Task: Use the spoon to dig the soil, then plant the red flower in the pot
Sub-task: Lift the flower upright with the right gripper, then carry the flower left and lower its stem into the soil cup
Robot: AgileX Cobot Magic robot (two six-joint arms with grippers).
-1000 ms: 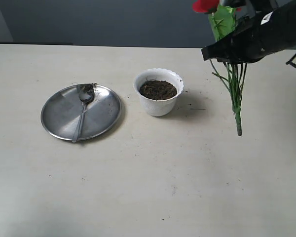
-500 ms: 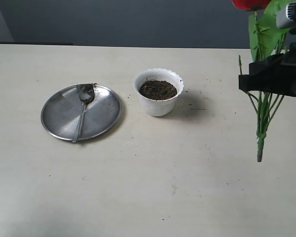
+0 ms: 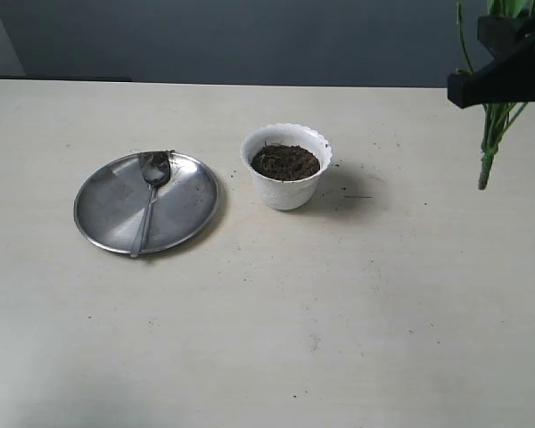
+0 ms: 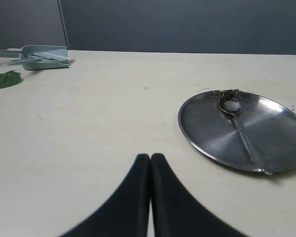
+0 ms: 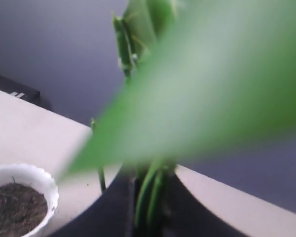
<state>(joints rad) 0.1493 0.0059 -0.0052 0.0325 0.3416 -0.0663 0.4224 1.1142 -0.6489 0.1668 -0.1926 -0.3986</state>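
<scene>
We hold the flower point(image 3: 489, 147) aloft, well right of the pot point(image 3: 287, 185), our right gripper point(image 3: 492, 89) clenched on its bunched stems, likely the firmest hold on something so light and floppy; left gripper point(image 4: 150, 165) closed, empty.

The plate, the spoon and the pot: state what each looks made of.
The plate looks like steel, with a dull grey sheen and soft reflections. The spoon is shiny silver metal; its bowl glints. The pot is probably glazed white ceramic, with a smooth wall and scalloped rim, though plastic is possible.
</scene>
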